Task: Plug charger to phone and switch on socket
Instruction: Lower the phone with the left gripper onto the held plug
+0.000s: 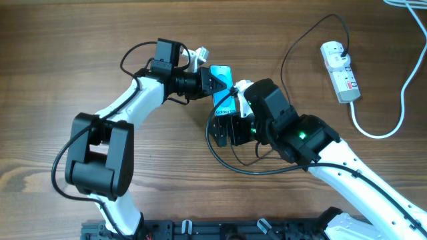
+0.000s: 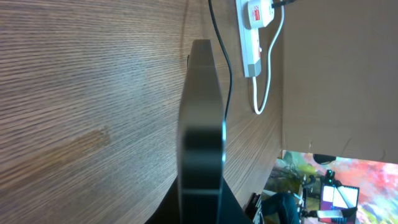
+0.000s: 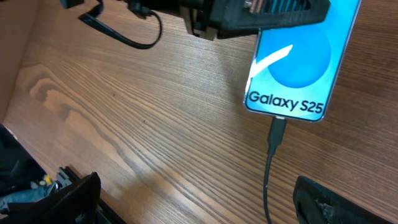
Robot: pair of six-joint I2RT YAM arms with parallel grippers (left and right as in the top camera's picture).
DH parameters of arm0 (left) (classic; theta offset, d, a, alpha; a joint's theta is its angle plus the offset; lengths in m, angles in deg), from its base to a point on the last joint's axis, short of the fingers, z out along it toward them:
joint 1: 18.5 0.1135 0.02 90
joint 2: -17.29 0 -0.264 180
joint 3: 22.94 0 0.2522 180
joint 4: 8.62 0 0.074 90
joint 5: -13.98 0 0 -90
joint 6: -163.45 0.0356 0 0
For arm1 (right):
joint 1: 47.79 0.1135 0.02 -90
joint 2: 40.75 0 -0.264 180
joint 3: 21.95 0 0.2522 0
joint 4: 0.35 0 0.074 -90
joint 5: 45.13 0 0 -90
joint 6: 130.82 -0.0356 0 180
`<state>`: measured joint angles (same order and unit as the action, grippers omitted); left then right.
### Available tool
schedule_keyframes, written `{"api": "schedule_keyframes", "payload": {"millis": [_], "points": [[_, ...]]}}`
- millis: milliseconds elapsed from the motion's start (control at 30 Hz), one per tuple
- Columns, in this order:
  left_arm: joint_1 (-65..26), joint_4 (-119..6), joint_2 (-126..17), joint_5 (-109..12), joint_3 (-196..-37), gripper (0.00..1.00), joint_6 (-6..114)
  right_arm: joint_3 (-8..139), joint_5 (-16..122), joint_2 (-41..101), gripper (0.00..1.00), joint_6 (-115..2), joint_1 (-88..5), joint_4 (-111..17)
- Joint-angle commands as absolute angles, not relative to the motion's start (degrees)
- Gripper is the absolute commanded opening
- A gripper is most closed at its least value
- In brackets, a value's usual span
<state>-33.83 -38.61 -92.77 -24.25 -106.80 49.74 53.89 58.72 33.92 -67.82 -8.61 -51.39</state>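
The left tool (image 1: 213,82) is clamped tight on the left side of the phone (image 1: 224,100), holding it near the middle of the wooden surface (image 1: 60,53), teal screen facing up. From the right wrist view, the charger (image 3: 276,134) has its black plug tip sitting right at the phone's lower edge, in the port by the look of it, the cable trailing away below. The right tool (image 3: 199,186) hangs just beneath that end, jaws spread wide, holding nothing. Over at the far right lies the socket (image 1: 340,72), well apart from the phone, its white cord (image 1: 380,130) curling beside it.
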Motion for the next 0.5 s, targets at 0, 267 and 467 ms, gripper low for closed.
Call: {"api": "schedule_keyframes", "payload": {"millis": [0,267,467], "points": [[-34.2,-38.0,-95.3,-23.7,-106.7,0.04,50.7,55.6,57.8,33.9,0.99,-68.0,-8.8,-51.5],[-34.2,-38.5,-98.7,-26.6,-106.7,0.04,50.5,55.6,57.8,33.9,0.99,-68.0,-8.8,-51.4],[-35.3,-38.5,-100.0,-26.9,-106.7,0.04,50.6,55.6,57.9,33.9,0.99,-68.5,-8.8,-51.4]]}}
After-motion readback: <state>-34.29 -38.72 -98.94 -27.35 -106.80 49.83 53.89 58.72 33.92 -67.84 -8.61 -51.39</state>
